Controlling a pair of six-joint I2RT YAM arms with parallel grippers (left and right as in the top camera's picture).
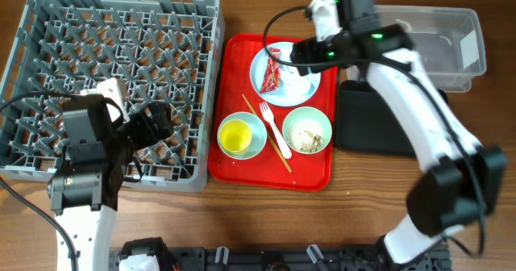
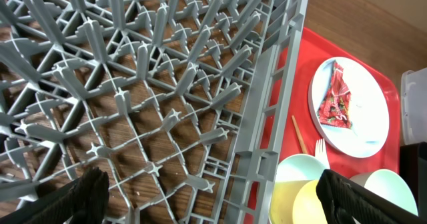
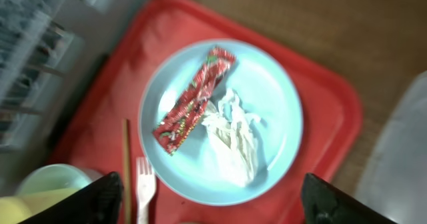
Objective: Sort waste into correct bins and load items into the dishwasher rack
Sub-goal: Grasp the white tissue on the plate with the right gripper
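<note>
The grey dishwasher rack (image 1: 48, 29) fills the left. On the red serving tray (image 1: 234, 162), the pale blue plate (image 1: 264, 89) holds the red wrapper (image 1: 272, 69) and white tissue (image 3: 233, 134). One pale bowl (image 1: 254, 142) holds the yellow cup (image 1: 235, 136); the other bowl (image 1: 322, 119) holds beige food scraps (image 1: 307, 136). A white fork (image 1: 272, 122) and chopsticks (image 1: 266, 138) lie between. My right gripper (image 3: 212, 197) is open above the plate. My left gripper (image 2: 213, 194) is open over the rack's front right corner.
The clear plastic tub (image 1: 451, 29) stands at the back right, the black tray (image 1: 367, 122) in front of it, right of the red tray. The right arm reaches across both. Bare wooden table lies along the front.
</note>
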